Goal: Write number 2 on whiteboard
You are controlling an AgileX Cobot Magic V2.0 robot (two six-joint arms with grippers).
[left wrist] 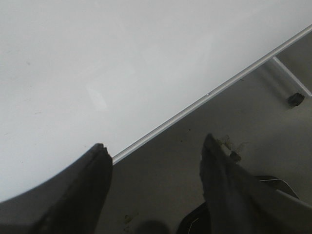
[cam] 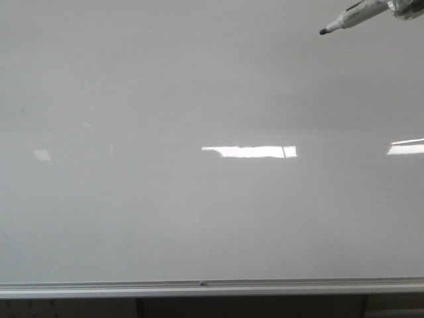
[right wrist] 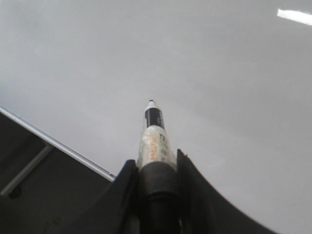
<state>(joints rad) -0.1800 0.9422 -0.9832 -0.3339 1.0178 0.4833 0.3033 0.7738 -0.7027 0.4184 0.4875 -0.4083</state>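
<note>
Marker [right wrist: 155, 141] clamped in right gripper [right wrist: 156, 187] points at whiteboard [cam: 199, 99].

glossy smooth whiteboard [cam: 199, 212], silver metal rail [cam: 212, 287], matt dark jaws.

Whiteboard [cam: 165, 99] fills nearly all I see ahead, glossy pale grey, no marks on it. Bright window reflections sit mid-board and at the right edge. Silver tray rail [cam: 199, 287] runs along its lower edge, dark space beneath. My marker [cam: 348, 18] juts in at the upper right, slanting down to the left, dark tip bare.
</note>
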